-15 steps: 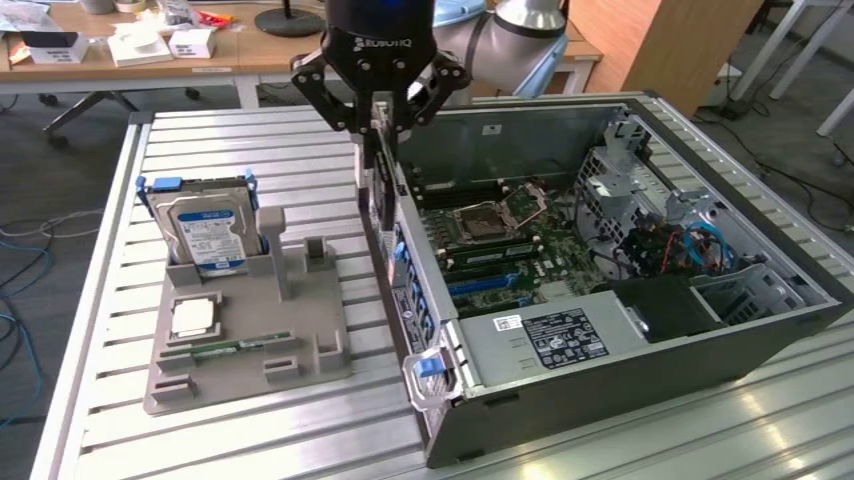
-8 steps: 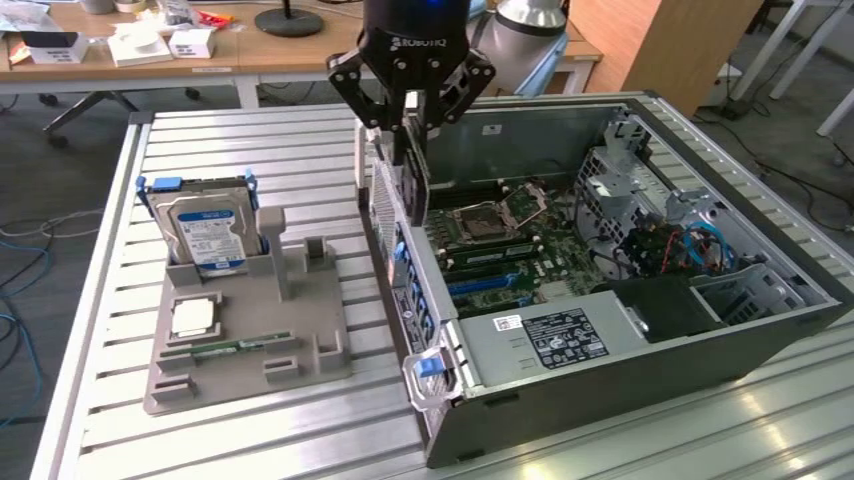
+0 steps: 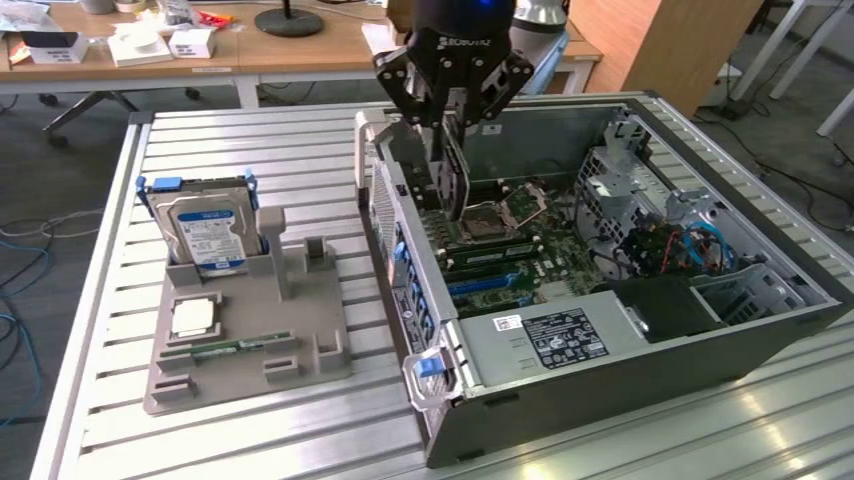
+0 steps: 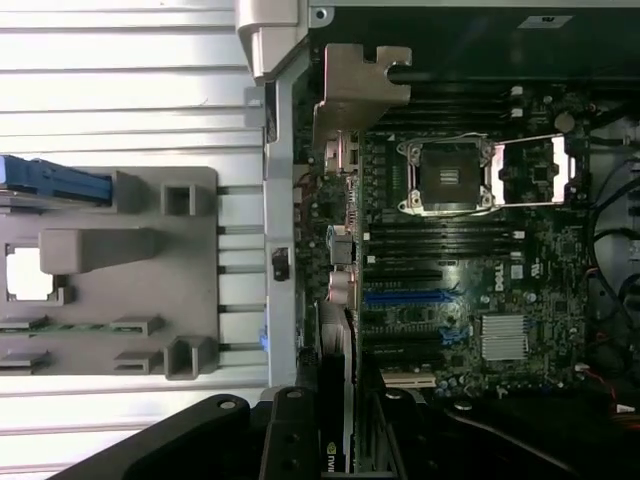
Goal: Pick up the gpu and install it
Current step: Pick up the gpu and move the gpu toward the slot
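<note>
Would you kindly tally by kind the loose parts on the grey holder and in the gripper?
Hard drive: 1
Processor chip: 1
Memory stick: 1
gpu, held in the gripper: 1
Total: 4

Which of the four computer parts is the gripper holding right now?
The gpu, the dark card hanging on edge from the gripper above the motherboard. The hard drive, processor and memory stick sit on the grey holder.
</note>
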You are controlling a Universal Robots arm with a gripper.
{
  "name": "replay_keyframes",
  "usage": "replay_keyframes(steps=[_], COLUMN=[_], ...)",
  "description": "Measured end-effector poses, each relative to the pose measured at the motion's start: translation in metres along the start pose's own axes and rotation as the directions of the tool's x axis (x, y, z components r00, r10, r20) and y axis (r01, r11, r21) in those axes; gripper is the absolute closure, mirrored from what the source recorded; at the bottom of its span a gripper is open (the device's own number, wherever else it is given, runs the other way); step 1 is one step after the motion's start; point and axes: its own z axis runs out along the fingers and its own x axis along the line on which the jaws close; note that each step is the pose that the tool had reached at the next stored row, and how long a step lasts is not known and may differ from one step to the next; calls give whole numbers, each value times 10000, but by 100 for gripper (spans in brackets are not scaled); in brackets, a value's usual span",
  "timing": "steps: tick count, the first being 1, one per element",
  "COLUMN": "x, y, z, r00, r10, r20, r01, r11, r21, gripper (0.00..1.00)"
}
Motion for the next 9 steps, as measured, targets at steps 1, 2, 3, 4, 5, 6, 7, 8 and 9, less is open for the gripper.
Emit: replay_keyframes(steps=[1, 2, 3, 4, 5, 6, 7, 8, 9], x=[-44, -88, -135, -181, -228, -272, -318, -362, -402], y=[2, 5, 7, 9, 11, 13, 15, 17, 19], z=[1, 3, 4, 4, 5, 6, 8, 9, 10], r00=[10000, 10000, 10000, 10000, 10000, 10000, 10000, 10000, 10000], r10=[2, 4, 3, 1, 3, 4, 3, 2, 4], r20=[-1, -1, -1, -2, -3, -3, -3, -3, -4], r01=[-2, -4, -3, -1, -3, -4, -3, -2, -4], r11=[10000, 10000, 10000, 10000, 10000, 10000, 10000, 10000, 10000], r21=[-6, -13, -18, -23, -29, -35, -41, -46, -50], gripper=[74, 74, 74, 74, 74, 74, 74, 74, 74])
